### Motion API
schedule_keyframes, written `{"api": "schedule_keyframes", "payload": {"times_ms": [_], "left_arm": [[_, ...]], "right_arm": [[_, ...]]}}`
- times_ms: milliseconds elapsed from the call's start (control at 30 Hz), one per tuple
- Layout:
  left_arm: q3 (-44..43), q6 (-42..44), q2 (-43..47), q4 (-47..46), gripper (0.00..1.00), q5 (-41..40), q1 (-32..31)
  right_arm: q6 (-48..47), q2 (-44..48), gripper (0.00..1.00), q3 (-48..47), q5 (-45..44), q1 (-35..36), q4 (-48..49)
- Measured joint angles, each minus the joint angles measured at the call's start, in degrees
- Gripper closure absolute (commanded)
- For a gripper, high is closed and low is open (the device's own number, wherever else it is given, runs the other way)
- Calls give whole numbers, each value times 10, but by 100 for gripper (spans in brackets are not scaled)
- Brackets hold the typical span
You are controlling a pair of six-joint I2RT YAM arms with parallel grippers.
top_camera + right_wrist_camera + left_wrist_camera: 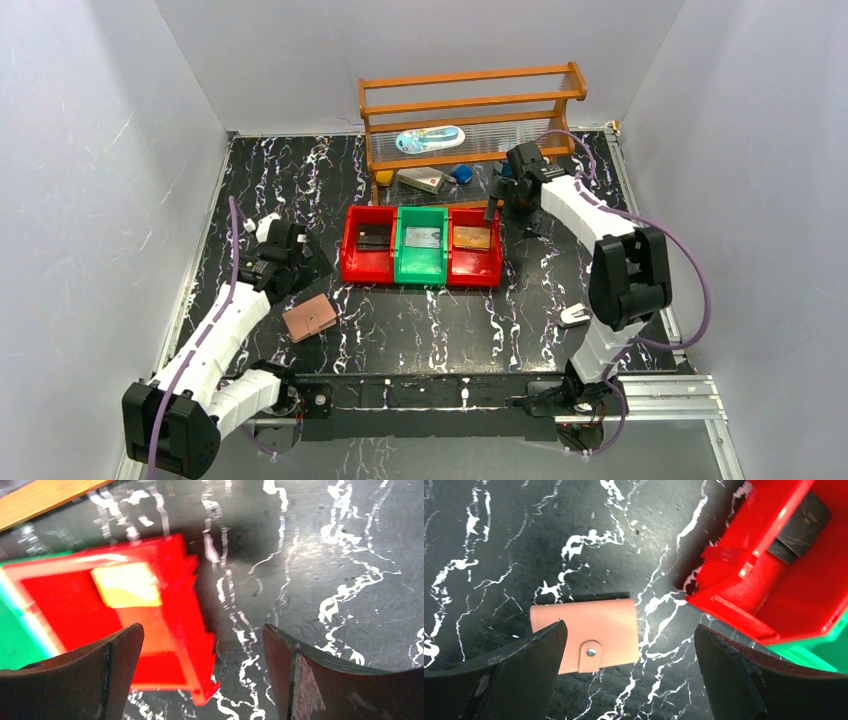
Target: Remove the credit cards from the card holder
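Step in hand: judged near the end; one card lies in each of the three bins and the card holder is closed on the table, so the next move probably calls only for clearing both arms, unless a card hides inside the wallet, which cannot be told.
Table (420, 320): black slab, white marble veining, glossy.
Rack (470, 100): orange wood, slatted shelves, at the far edge.
Bins (421, 278): moulded plastic row, red, green, red; straight walls.
Left gripper (629, 680): jaws spread wide, empty, hanging above the wallet beside the left red bin.
Right gripper (200, 680): jaws wide apart, holding nothing, over the right red bin's outer wall.
Card holder (591, 632): pinkish leather-like rectangle, folded shut, snap tab fastened, flat on the table left of the bins.
Credit cards: black (373, 236), silver-grey (423, 237), orange (472, 238); thin rigid plastic rectangles, one per bin.
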State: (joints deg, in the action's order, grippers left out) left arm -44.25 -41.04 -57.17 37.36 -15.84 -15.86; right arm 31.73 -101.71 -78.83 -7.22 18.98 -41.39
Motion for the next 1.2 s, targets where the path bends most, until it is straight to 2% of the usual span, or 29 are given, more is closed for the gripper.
{"api": "schedule_keyframes", "payload": {"times_ms": [200,367,633,800,1000,1200], "left_arm": [[36,-12,-5,-16,2,-49,8],[55,-10,-57,-56,2,-53,24],[84,-17,-110,-90,2,6,33],[96,-31,-96,-99,2,38,38],[122,-68,-50,-111,3,103,36],[142,-124,-13,-116,4,150,-30]], "right_arm": [[-18,81,3,10,75,4,19],[-15,151,3,70,129,5,28],[37,257,3,203,186,5,30],[83,331,4,273,225,5,46],[130,370,7,337,259,15,83],[188,391,10,402,267,66,124]]}}
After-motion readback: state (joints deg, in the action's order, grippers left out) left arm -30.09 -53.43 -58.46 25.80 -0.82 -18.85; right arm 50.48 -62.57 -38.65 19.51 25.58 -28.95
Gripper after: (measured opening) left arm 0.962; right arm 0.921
